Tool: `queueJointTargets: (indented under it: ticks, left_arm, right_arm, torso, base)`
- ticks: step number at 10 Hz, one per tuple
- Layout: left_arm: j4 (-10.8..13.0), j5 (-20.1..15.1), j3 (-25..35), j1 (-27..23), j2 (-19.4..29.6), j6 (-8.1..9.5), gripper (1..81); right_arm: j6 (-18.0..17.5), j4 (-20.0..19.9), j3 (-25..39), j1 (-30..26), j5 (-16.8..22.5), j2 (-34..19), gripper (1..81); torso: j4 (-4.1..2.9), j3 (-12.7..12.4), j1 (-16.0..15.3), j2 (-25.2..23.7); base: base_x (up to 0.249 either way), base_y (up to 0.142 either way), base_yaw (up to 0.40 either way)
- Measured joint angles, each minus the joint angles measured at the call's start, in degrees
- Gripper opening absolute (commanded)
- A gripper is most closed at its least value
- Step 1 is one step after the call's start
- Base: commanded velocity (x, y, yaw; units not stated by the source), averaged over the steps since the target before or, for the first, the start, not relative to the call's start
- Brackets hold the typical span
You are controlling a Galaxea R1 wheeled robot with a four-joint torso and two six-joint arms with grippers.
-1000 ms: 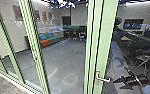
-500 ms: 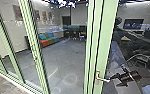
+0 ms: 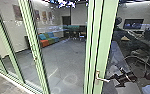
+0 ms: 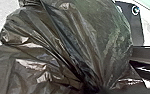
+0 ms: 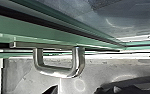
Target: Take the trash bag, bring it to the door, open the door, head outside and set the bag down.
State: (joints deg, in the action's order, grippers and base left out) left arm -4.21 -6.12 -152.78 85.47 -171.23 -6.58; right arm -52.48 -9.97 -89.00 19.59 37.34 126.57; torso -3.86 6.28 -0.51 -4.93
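Note:
In the head view my right gripper [image 3: 112, 82] stands open just right of the metal handle [image 3: 102, 79] on the green-framed door [image 3: 104, 37]. The right wrist view has the U-shaped handle [image 5: 77, 62] beyond my right gripper [image 5: 76, 90], whose two dark fingers are spread, with nothing between them. In the left wrist view the black trash bag [image 4: 66, 37] is large and bulging. Its folds draw together into a gathered neck, where my left gripper [image 4: 97, 90] is shut on it; the bag's plastic hides most of the fingers.
Green-framed glass panels [image 3: 32, 42] run along the left. Behind the glass lie a grey floor [image 3: 63, 58], a colourful sofa [image 3: 48, 39] and dark furniture farther back. Dark reflections cover the glass right of the handle.
My right gripper has moved left, closer to the door handle, and its arm has shifted with it. The head view has otherwise stayed the same.

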Motion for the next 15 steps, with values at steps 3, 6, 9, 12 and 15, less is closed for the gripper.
queueJointTargets:
  ticks: [3, 6, 9, 12, 15]
  left_arm:
    - [0.0, 0.2, 0.0, 0.2, 0.0, 0.02, 1.0]
    - [0.0, 0.2, 0.0, 0.2, 0.0, 0.02, 1.0]
    - [0.0, 0.3, 0.0, 0.3, 0.1, 0.05, 1.0]
    - [0.0, 0.3, 0.0, 0.3, 0.1, 0.02, 1.0]
    - [0.0, 0.4, 0.0, 0.3, 0.1, 0.02, 1.0]
  right_arm:
    - [-2.7, 0.3, -3.0, 1.5, 0.0, 2.6, 81.1]
    - [-5.3, 1.9, -5.2, 2.5, 0.4, 5.9, 81.1]
    - [-5.8, 2.6, -3.1, 1.2, 0.7, 4.6, 81.1]
    - [-6.4, 2.8, -0.2, -1.7, 0.7, 2.1, 81.1]
    - [-6.6, 2.8, -3.2, -1.7, 1.3, 3.8, 81.1]
  torso:
    - [0.00, 0.0, 0.0, 0.0]
    - [0.00, 0.0, 0.0, 0.0]
    - [0.00, 0.0, -0.1, 0.0]
    - [0.00, 0.0, -0.1, 0.0]
    - [0.00, 0.0, -0.1, 0.0]
  base:
    - [0.000, 0.000, 0.000]
    - [0.000, 0.000, 0.000]
    - [0.000, 0.000, 0.000]
    - [0.000, 0.000, 0.000]
    - [0.000, 0.000, 0.000]
